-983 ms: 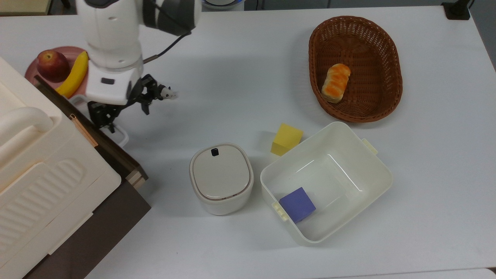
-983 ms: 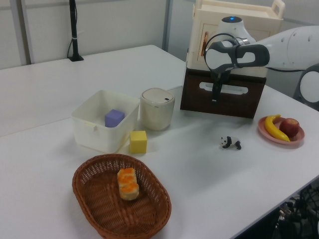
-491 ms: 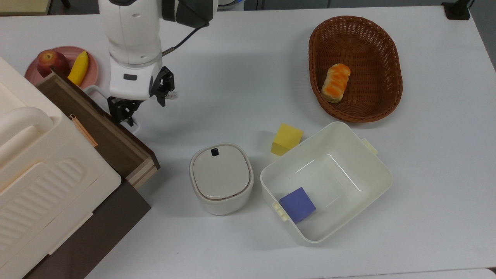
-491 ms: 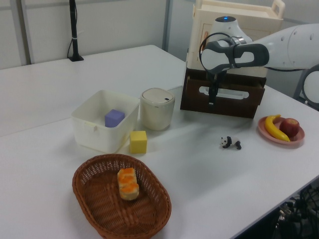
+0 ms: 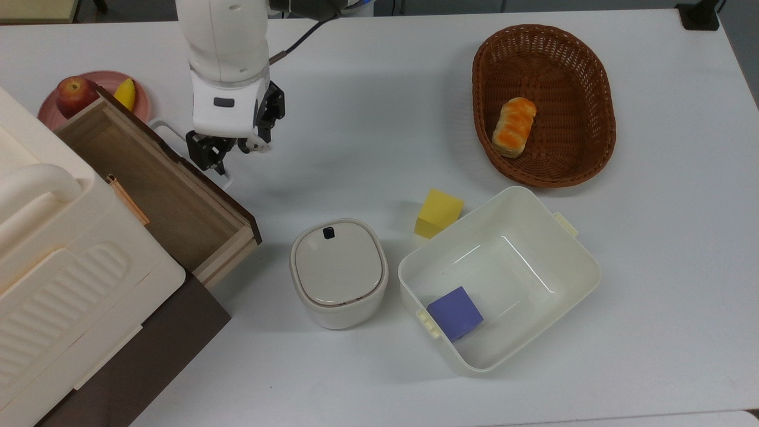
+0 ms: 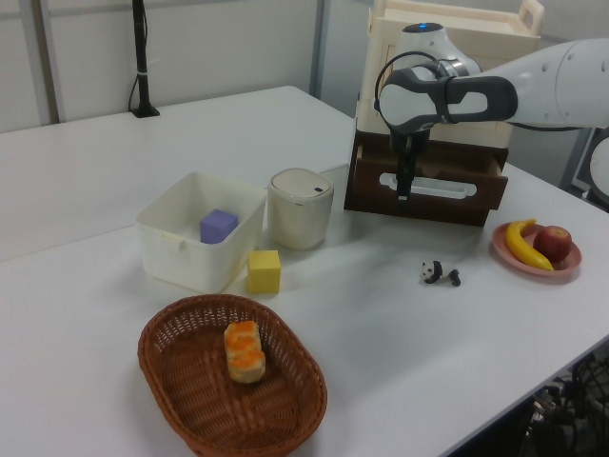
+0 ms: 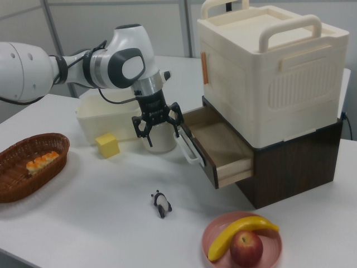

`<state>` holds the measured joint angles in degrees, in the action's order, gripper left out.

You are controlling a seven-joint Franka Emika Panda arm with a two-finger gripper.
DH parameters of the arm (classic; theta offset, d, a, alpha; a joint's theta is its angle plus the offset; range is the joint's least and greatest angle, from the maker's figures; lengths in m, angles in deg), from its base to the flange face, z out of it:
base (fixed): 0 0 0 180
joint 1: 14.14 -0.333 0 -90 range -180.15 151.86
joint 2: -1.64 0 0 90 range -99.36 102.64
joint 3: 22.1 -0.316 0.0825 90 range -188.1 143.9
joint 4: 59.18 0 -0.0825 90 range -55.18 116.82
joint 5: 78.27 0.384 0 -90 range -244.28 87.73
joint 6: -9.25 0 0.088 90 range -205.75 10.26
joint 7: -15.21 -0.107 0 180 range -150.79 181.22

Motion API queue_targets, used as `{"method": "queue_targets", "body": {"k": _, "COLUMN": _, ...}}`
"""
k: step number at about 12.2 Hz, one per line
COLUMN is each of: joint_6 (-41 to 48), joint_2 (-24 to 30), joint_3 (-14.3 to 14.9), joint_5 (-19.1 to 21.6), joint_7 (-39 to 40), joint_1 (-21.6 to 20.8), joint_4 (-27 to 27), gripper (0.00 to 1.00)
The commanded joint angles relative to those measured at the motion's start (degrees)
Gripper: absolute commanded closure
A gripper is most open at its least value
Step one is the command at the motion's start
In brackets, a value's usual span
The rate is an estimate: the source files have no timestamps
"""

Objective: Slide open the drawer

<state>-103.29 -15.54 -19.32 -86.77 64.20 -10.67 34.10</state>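
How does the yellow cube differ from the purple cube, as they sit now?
Colour: the yellow cube is bright yellow, the purple cube is violet.
Place: the purple cube lies inside the white tub, in one corner of its floor; the yellow cube rests on the bare table just outside the tub's wall.
Both are plain blocks of similar size, resting flat, away from the end effector.

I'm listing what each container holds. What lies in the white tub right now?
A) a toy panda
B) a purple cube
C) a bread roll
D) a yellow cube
B: the purple cube sits inside the white tub, while the yellow cube rests outside on the table by its rim.
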Motion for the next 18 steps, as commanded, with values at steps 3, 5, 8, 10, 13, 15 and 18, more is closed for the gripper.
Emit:
{"method": "queue_targets", "body": {"k": 3, "joint_6": 1.6, "joint_2": 5.2, "joint_3": -0.2, "joint_5": 1.0, "joint_7": -1.5, "joint_1": -0.9, "joint_4": 0.1, "gripper": 0.12}}
{"method": "queue_targets", "body": {"k": 5, "joint_6": 4.9, "joint_2": 6.5, "joint_3": -0.2, "joint_5": 4.4, "joint_7": -16.0, "joint_1": -4.1, "joint_4": 0.1, "gripper": 0.00}}
{"method": "queue_targets", "body": {"k": 8, "joint_6": 8.5, "joint_2": 8.3, "joint_3": -0.2, "joint_5": 7.1, "joint_7": -41.1, "joint_1": -6.8, "joint_4": 0.0, "gripper": 0.00}}
{"method": "queue_targets", "body": {"k": 10, "joint_6": 10.1, "joint_2": 9.6, "joint_3": -0.2, "joint_5": 8.4, "joint_7": -51.2, "joint_1": -7.7, "joint_4": 0.0, "gripper": 0.00}}
{"method": "queue_targets", "body": {"k": 13, "joint_6": 10.5, "joint_2": 9.7, "joint_3": -0.1, "joint_5": 8.3, "joint_7": -61.6, "joint_1": -8.0, "joint_4": 0.0, "gripper": 0.00}}
{"method": "queue_targets", "body": {"k": 15, "joint_6": 10.8, "joint_2": 9.8, "joint_3": 0.0, "joint_5": 8.3, "joint_7": -60.9, "joint_1": -7.8, "joint_4": -0.9, "gripper": 0.00}}
{"method": "queue_targets", "body": {"k": 18, "joint_6": 12.3, "joint_2": 9.7, "joint_3": 0.1, "joint_5": 8.1, "joint_7": -60.8, "joint_1": -7.7, "joint_4": -1.5, "gripper": 0.00}}
